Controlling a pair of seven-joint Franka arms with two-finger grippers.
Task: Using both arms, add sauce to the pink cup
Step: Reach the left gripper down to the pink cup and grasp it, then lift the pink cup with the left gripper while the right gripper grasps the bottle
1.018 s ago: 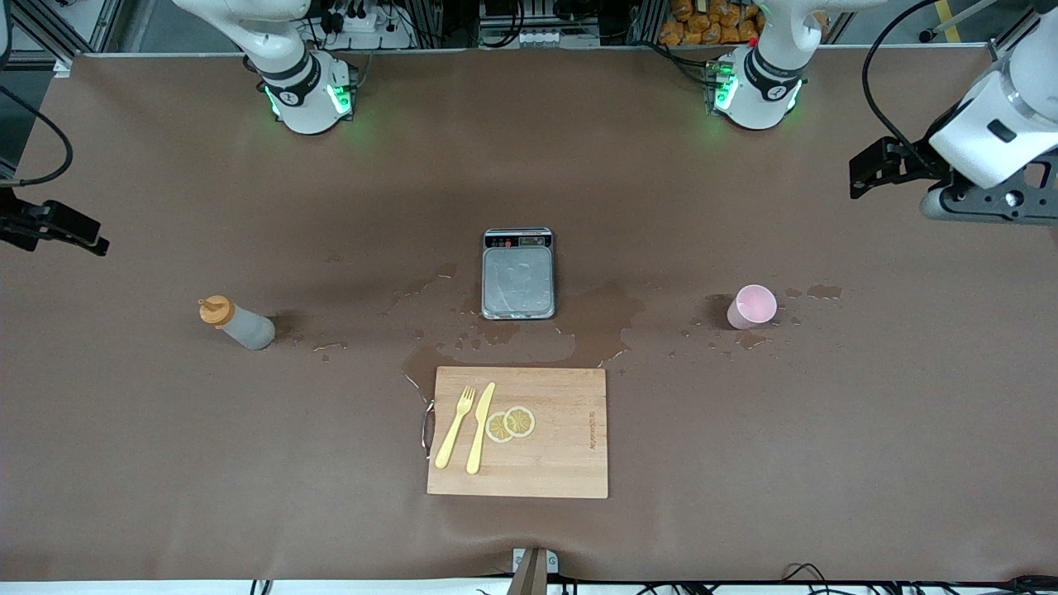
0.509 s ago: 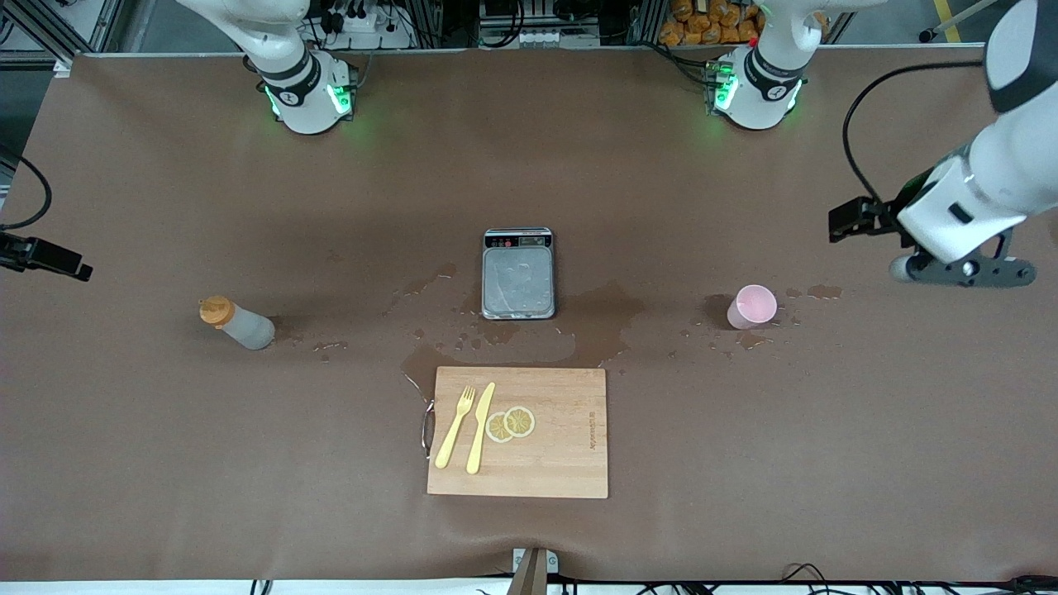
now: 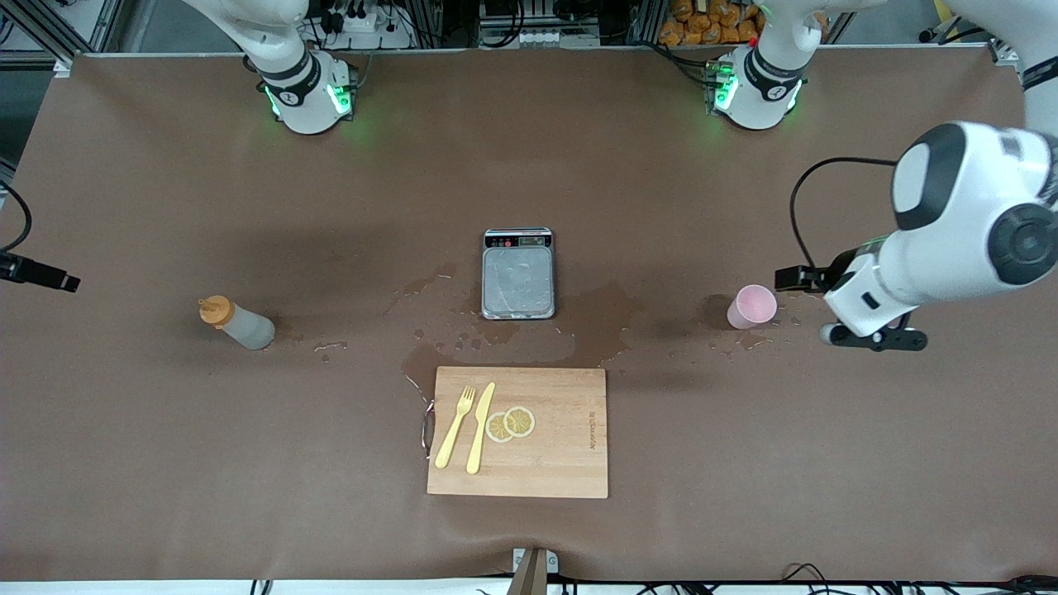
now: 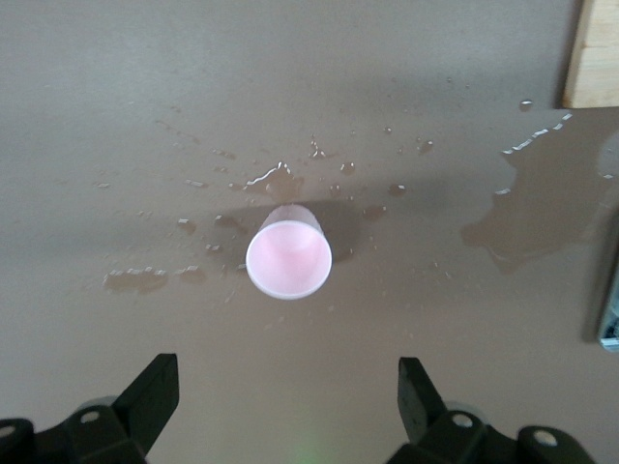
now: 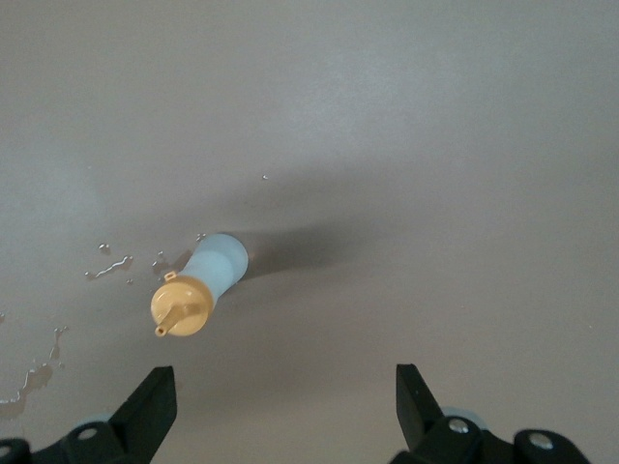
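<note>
Brown table cover [image 3: 744, 463], wet patches mid-table; aluminium framing [image 3: 50, 25] and cabling along the arm-base edge.

Brown-covered table [image 3: 165, 463] seen carrying four items. Grey scale [image 3: 518, 275] placed at centre. Wooden cutting board [image 3: 545, 463] laid at 6 o'clock of scale, nearer front camera. Pink cup [image 3: 751, 307] stood upright at 3 o'clock of scale, well apart. Sauce bottle [image 3: 235, 323] stood upright at 9 o'clock of scale, well apart. Wet puddle [image 3: 603, 318] spread on cover between scale and board; droplets scattered around cup.
</note>
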